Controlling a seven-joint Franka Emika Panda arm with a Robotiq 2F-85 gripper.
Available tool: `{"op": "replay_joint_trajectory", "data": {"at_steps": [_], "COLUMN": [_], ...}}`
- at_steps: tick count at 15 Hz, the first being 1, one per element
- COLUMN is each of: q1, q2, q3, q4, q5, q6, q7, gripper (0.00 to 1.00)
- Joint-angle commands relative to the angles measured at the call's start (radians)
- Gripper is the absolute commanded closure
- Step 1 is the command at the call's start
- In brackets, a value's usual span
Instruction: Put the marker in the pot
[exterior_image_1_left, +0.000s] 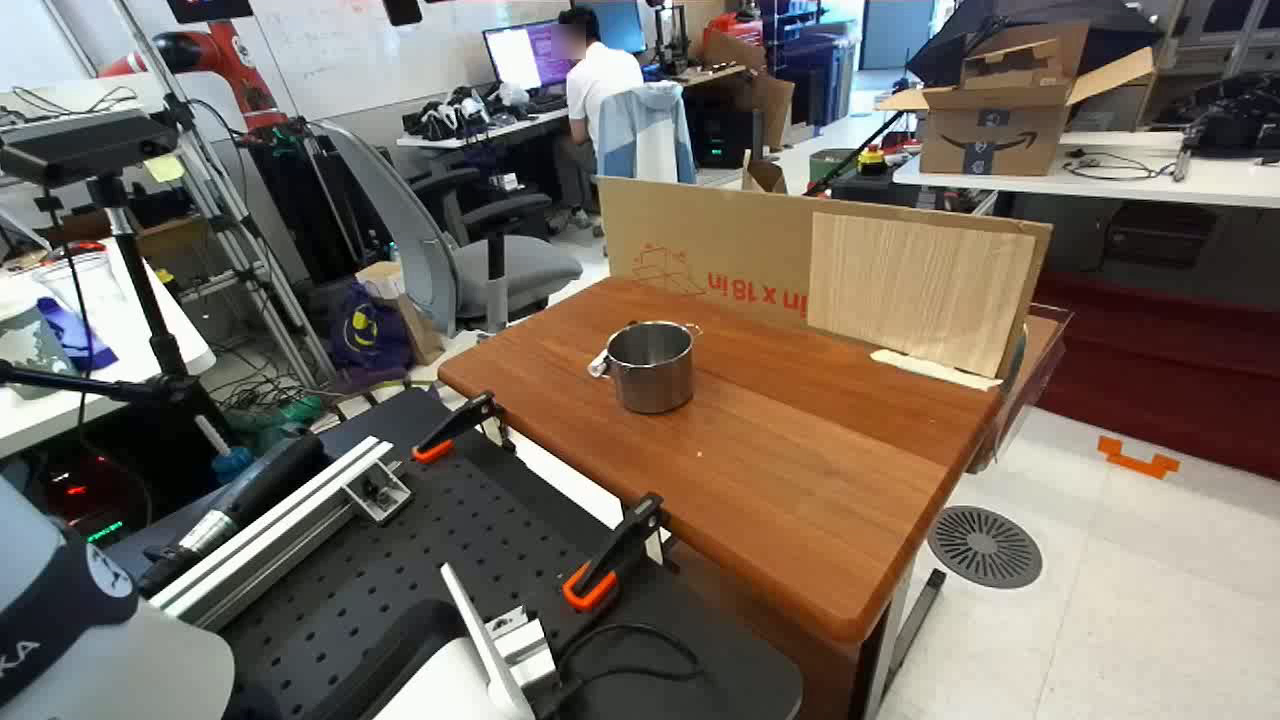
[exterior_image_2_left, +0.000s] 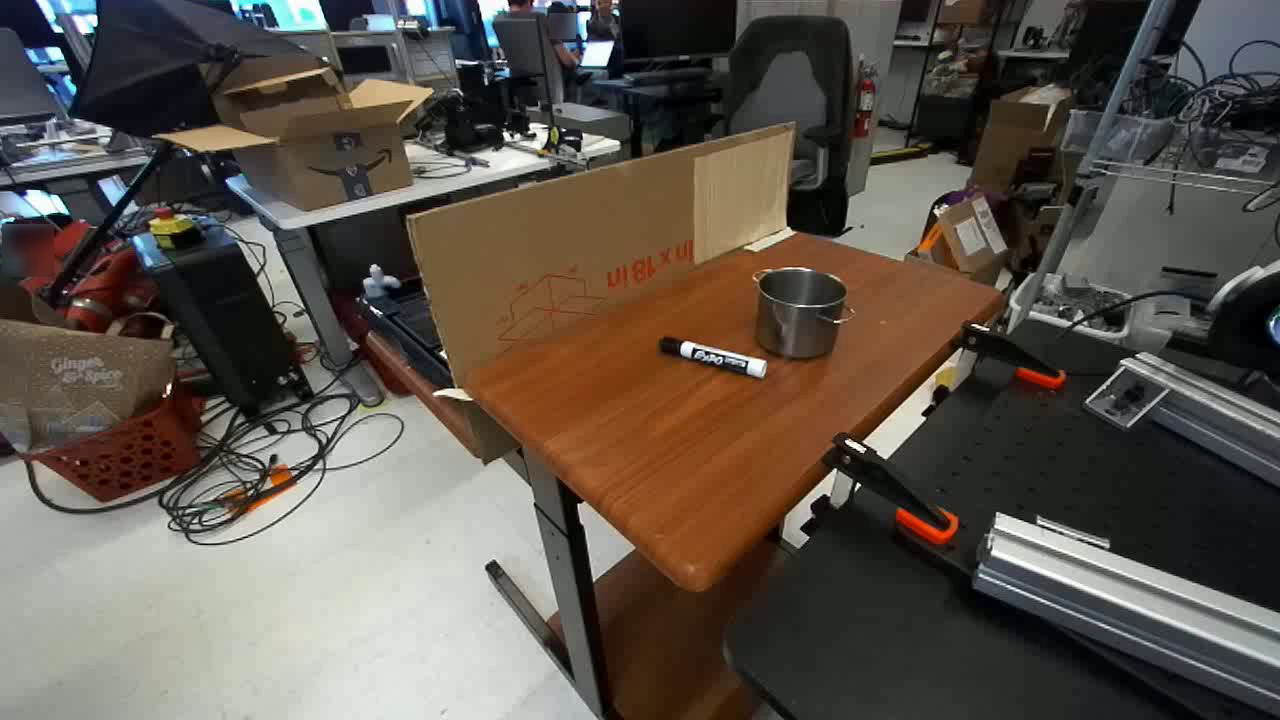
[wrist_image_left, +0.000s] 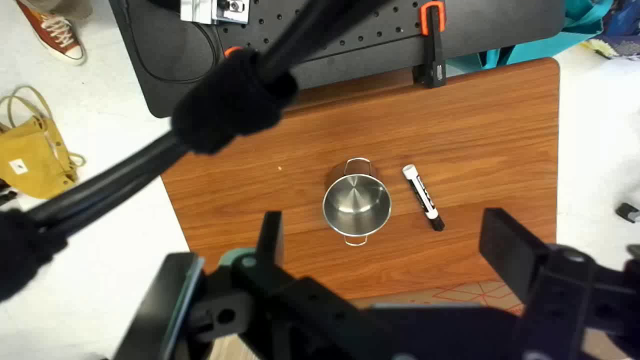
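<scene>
Wrist view: gripper spread wide, lower frame; pot upright near center, marker lying just right, apart, both on brown table

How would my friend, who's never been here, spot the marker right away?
Find the brown table with a cardboard sheet standing along one edge. On it sits a round metal pot, and the marker lies beside that, not touching. Unlike the pot, the marker is thin and white, with one black end.
</scene>
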Motion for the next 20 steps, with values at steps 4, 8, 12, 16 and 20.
{"op": "replay_joint_trajectory", "data": {"at_steps": [4,8,12,16,20], "q1": [0.002,0.002,0.002,0.002,0.019], "q2": [0.001,0.001,0.001,0.001,0.071], "q3": [-0.002,-0.002,-0.002,-0.002,0.02], "q4": [0.003,0.003,0.003,0.003,0.034], "q5": [-0.001,-0.001,-0.001,-0.001,-0.012], "q6": [-0.002,-0.002,-0.002,-0.002,0.017], "q7": [0.001,0.001,0.001,0.001,-0.014], "gripper": [0.0,0.0,0.0,0.0,0.0]}}
